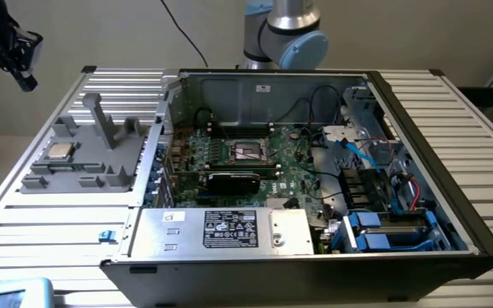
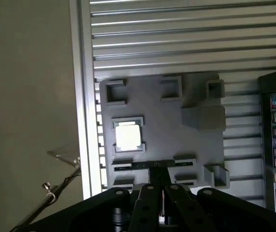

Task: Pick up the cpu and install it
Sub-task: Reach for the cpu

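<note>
Your claw (image 2: 161,191) is shut and empty, cpu (image 2: 128,136) well below it; lowering shut could knock it askew.

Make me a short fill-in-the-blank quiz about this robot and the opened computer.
1. The cpu lies in a pocket of the ___ fixture.
2. The shut end effector, over that fixture, holds ___.
3. The fixture sits at the exterior view's ___ of the open computer case.
Missing words: grey; nothing; left.
</note>
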Controlling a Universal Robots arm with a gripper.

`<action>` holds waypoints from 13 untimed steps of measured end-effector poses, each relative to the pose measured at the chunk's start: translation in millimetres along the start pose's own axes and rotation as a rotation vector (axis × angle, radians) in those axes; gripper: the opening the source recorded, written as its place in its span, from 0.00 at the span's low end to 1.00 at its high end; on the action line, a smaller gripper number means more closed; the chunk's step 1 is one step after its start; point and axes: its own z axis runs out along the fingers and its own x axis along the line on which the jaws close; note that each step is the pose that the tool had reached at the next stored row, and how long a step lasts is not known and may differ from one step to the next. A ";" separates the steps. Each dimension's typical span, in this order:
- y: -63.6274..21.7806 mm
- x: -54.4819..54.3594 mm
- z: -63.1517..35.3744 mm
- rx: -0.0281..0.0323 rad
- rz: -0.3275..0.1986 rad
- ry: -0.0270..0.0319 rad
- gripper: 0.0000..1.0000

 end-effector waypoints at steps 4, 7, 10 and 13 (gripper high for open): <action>6.2 16.6 2.2 0.0001 0.000 0.0002 0.11; 15.4 20.4 4.5 0.0000 0.000 0.0001 0.11; 23.5 23.5 7.0 0.0000 0.000 -0.0001 0.11; 26.1 26.5 8.2 0.0006 0.000 0.0060 0.11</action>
